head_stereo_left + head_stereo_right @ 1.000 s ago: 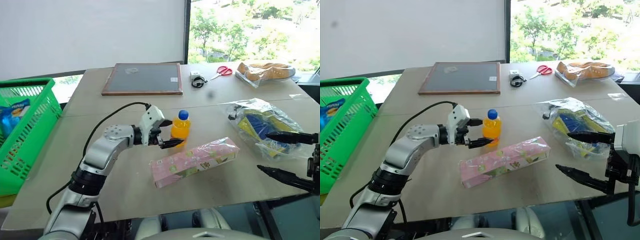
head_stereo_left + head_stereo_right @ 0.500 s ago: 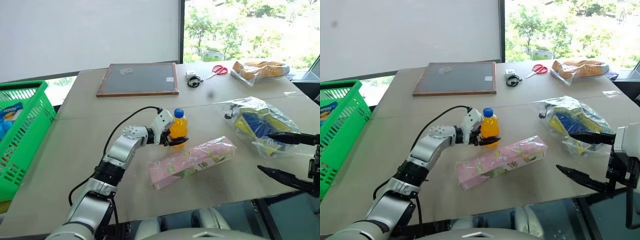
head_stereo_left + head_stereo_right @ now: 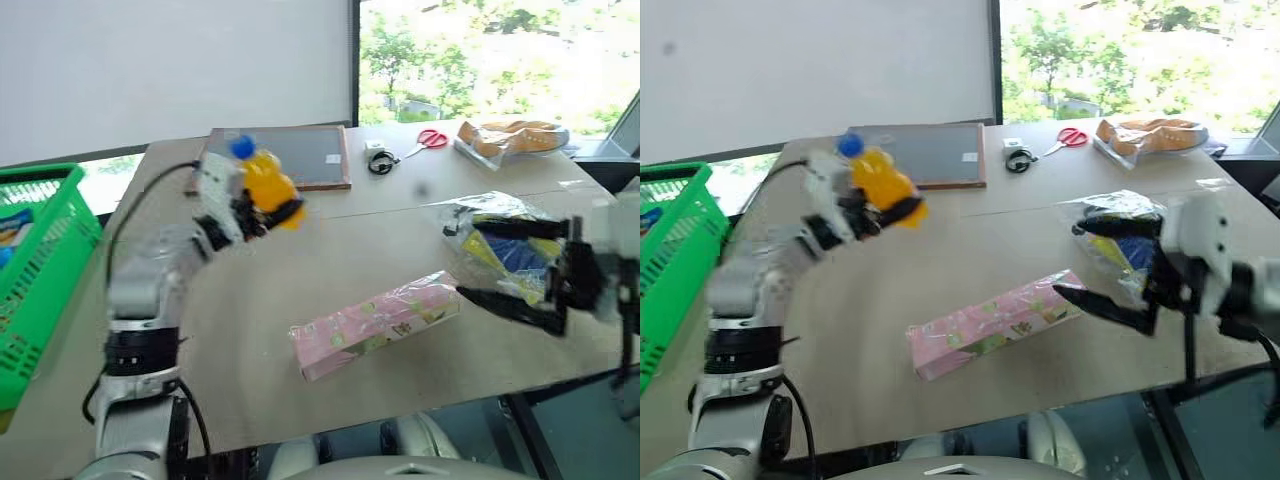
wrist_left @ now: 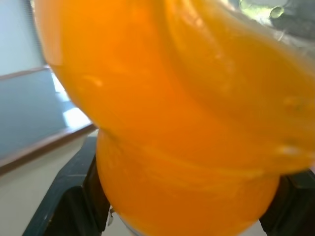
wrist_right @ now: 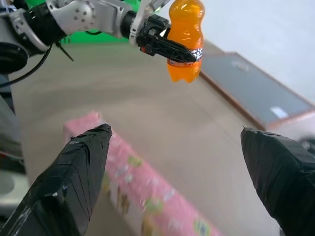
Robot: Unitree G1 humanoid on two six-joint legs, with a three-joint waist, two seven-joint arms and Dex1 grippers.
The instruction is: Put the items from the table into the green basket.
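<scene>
Now the left hand (image 3: 262, 212) is clamped on the orange-drink bottle (image 3: 268, 186), tilted in the air above the table (image 3: 330, 235), in front of the framed board. Fingers spread wide, the right hand (image 3: 500, 262) hovers beside the pink box (image 3: 375, 322) and the crinkly bag (image 3: 510, 245).

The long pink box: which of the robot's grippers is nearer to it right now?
Right. The right gripper, open, hovers just beside the pink box's end. The left gripper is lifted away, holding the orange bottle.
</scene>
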